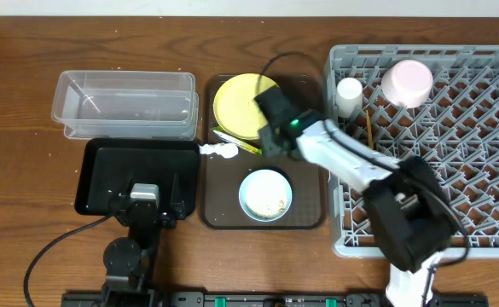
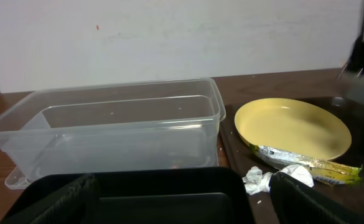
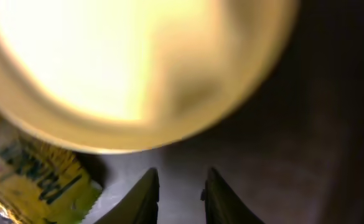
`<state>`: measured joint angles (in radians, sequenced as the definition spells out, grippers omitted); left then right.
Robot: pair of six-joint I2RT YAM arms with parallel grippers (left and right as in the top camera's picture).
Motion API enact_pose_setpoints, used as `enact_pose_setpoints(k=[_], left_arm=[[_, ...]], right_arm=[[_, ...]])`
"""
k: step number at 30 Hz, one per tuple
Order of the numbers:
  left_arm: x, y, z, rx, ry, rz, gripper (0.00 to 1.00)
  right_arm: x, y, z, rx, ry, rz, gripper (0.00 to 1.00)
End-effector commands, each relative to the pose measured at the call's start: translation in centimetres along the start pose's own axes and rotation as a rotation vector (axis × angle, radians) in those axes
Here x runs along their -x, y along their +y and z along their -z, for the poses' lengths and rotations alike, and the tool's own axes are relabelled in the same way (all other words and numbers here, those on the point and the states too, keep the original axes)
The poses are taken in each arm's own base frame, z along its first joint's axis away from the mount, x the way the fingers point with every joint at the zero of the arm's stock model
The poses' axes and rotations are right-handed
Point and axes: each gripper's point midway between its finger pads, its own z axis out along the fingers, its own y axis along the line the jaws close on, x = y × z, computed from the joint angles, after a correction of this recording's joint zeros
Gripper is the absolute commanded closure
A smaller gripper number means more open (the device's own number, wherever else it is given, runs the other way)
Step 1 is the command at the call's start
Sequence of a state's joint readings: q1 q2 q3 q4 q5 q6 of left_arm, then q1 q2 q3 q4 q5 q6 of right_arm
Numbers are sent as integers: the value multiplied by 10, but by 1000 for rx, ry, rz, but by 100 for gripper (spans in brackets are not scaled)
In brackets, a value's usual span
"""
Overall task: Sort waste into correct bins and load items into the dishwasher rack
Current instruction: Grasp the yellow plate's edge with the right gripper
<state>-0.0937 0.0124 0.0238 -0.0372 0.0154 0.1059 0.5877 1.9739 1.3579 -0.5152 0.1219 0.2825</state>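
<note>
The wrapper (image 1: 236, 140) lay on the brown serving tray (image 1: 306, 198), against the near rim of the yellow plate (image 1: 236, 98). The crumpled tissue (image 1: 219, 151) sat just beside the wrapper at the tray's left edge. The plate filled the tray's far half, and the light blue bowl (image 1: 264, 194) stood in its near half with a few scraps (image 1: 274, 205) in it.

The right fingers (image 3: 145, 196) hung low over the dark tray floor, just beside the plate's rim and the wrapper. They stood a little apart, with nothing between them.

The grey rack (image 1: 479, 153) took up the table's right side. The small white cup (image 1: 349, 92) stood in its far left corner. The pink cup (image 1: 409, 81) was just to the right of the white cup, and the chopsticks (image 1: 368, 124) lay near the rack's left wall.

On the table's left side, the clear tub (image 1: 125, 102) sat toward the far edge. The black tray (image 1: 95, 175) lay right in front of the tub. The left fingers (image 2: 312, 202) were spread wide over the near part of the black tray and held nothing.
</note>
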Motion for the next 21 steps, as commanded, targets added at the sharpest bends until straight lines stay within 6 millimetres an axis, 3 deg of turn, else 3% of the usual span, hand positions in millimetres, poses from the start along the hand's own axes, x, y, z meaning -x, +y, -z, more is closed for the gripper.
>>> enact_pose_setpoints(k=[1,6,13,21], left_arm=[[-18,3,-1,21,57,-10,10],[-18,3,-1,21,57,-10,10],[-18,3,-1,21,57,-10,10],[-18,3,-1,21,57,-10,10]], right_arm=[[17,-16,17,10,-46,-233,75],[19,-32,11,-5,-45,-406,73],[32,-23,-18,7,-112,-410,73],[37,-28,-48,-24,-160,-443,70]])
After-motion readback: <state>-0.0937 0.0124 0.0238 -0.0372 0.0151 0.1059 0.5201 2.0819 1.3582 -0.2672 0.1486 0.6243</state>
